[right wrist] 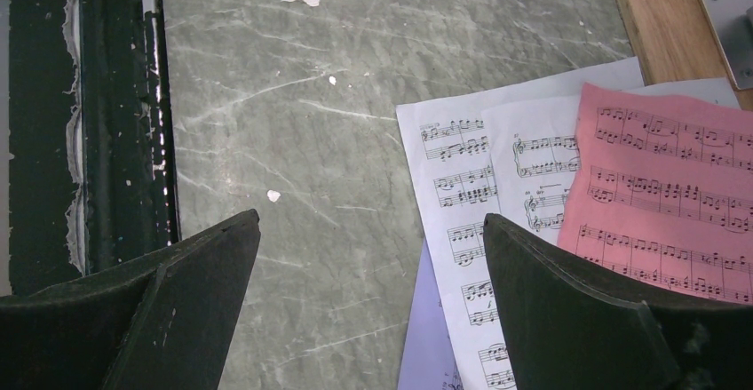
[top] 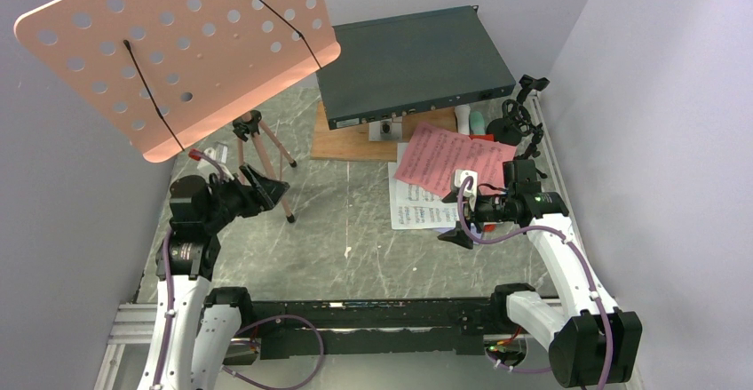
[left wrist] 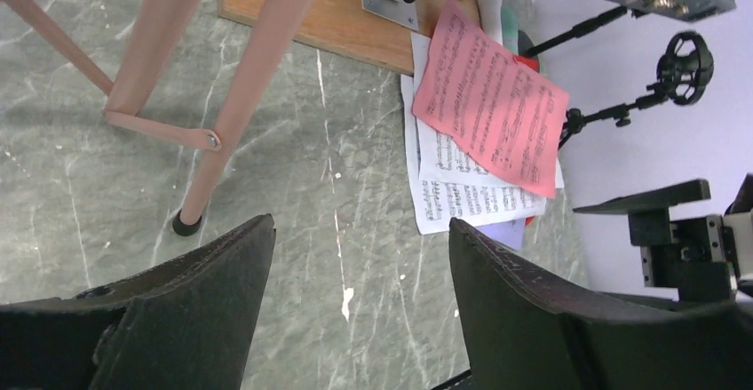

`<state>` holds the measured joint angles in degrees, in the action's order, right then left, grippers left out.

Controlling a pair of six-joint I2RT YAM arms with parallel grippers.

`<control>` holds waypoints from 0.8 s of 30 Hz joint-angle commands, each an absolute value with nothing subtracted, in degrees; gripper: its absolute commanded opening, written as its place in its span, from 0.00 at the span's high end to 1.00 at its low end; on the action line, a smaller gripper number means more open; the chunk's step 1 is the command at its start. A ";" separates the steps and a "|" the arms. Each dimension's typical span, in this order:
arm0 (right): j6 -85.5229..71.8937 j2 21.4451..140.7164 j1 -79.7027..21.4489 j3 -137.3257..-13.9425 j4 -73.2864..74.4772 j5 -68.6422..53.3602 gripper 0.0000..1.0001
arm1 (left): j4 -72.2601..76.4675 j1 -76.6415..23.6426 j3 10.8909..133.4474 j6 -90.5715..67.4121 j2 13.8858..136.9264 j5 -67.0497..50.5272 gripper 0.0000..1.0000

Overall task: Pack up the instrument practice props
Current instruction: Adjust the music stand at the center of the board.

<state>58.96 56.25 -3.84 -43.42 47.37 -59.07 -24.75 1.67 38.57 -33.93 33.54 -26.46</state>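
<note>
Table (top: 355, 239): grey marbled top with white scuffs and chips. Directly on it, seen from my side:
- music stand (top: 178, 52), tripod feet down at far left
- wooden board (top: 342, 141), back centre
- stack of music sheets right of centre: red page (top: 448, 159) on top of white pages (top: 413, 205), lavender sheet (right wrist: 426, 337) peeking out underneath
- mic stand (top: 515, 128) and two small tubes (top: 463, 119), back right by the wall

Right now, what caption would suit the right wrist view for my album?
Open pincer above the table, beside a red page atop white pages.
</note>
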 commanded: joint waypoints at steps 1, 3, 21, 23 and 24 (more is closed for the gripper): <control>60.56 55.90 -3.65 -43.50 47.90 -61.61 0.00 | -27.70 1.59 39.95 -43.49 33.45 -22.51 0.25; 60.55 55.91 -3.65 -43.51 47.90 -61.57 0.00 | -27.92 1.66 40.84 -46.68 33.49 -21.68 0.26; 61.53 55.55 -3.66 -43.59 48.90 -61.55 0.00 | -7.25 6.02 37.73 -68.90 37.43 -24.24 0.35; 61.79 55.55 -3.61 -43.68 49.19 -61.49 0.00 | -1.10 7.45 34.91 -73.15 37.85 -25.89 0.35; 61.94 55.57 -3.62 -43.68 49.28 -61.47 0.00 | 2.95 8.02 33.44 -75.17 37.87 -26.47 0.36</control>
<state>60.01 56.25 -3.84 -43.42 47.86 -59.07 -11.53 5.85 37.54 -65.12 37.39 -21.85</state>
